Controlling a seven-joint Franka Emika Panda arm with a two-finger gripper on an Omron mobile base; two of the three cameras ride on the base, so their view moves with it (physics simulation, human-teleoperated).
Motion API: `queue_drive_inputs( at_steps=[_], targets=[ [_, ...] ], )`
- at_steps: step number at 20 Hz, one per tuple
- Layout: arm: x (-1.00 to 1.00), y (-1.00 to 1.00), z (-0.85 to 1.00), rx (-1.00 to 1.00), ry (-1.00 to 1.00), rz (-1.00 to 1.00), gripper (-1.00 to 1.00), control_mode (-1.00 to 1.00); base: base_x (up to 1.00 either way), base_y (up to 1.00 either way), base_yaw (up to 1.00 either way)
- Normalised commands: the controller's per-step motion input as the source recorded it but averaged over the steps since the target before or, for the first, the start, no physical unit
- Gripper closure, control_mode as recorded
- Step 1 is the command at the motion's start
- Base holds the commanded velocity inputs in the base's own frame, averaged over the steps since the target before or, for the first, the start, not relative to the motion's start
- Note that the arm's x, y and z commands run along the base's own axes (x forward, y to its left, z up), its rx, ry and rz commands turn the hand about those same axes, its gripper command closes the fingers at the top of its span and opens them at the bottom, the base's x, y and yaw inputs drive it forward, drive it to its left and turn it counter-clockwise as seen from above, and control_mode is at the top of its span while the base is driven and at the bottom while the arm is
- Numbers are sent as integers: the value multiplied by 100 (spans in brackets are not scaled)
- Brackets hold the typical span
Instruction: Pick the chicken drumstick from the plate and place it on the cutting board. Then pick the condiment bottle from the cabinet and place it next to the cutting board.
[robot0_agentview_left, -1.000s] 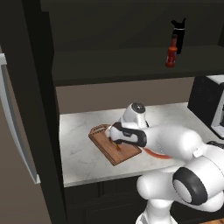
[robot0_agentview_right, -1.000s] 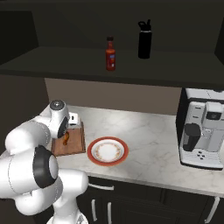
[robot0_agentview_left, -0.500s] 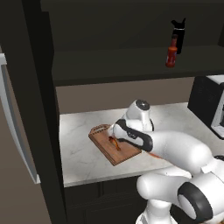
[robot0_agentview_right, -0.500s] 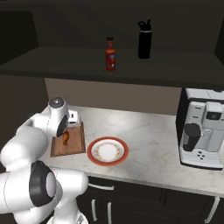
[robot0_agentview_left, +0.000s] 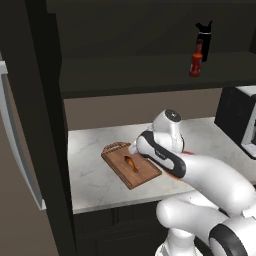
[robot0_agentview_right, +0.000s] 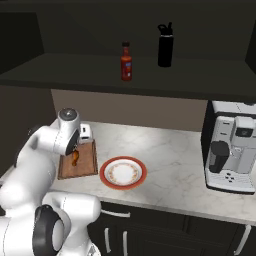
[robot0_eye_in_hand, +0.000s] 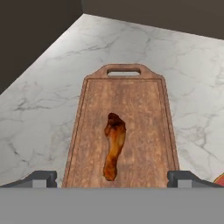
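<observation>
The orange-brown chicken drumstick (robot0_eye_in_hand: 113, 145) lies lengthwise in the middle of the wooden cutting board (robot0_eye_in_hand: 144, 118), apart from both fingers. My gripper (robot0_eye_in_hand: 113, 177) hovers just above it, open, with one fingertip on each side of the board and nothing between them. From the base views the drumstick (robot0_agentview_left: 131, 163) (robot0_agentview_right: 75, 157) sits on the board (robot0_agentview_left: 145, 172) (robot0_agentview_right: 89, 162) under my hand (robot0_agentview_left: 136, 148). The red-rimmed plate (robot0_agentview_right: 104, 173) stands bare right of the board. The red condiment bottle (robot0_agentview_left: 196, 62) (robot0_agentview_right: 126, 62) stands upright on the dark cabinet shelf (robot0_agentview_left: 125, 75) (robot0_agentview_right: 75, 70).
A taller black bottle (robot0_agentview_right: 165, 39) (robot0_agentview_left: 204, 35) stands beside the red one on the shelf. A black-and-white coffee machine (robot0_agentview_right: 232, 150) occupies the counter's right end. A dark cabinet wall (robot0_agentview_left: 47, 125) borders the marble counter (robot0_eye_in_hand: 43, 87) on the left.
My hand has lifted a little off the cutting board and the arm has folded back. The drumstick stays lying on the board. The jaws stay wide open.
</observation>
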Motion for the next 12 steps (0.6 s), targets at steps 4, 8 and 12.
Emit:
queue_drive_inputs(
  at_steps=[4, 8, 12],
  targets=[
    [-23, -7, 22, 1, -1, 9, -100, -100, 0, 0, 0],
    [-24, -6, 23, 1, -2, 9, -100, -100, 0, 0, 0],
    [-25, -4, 26, 0, -1, 10, -100, -100, 0, 0, 0]
  ],
)
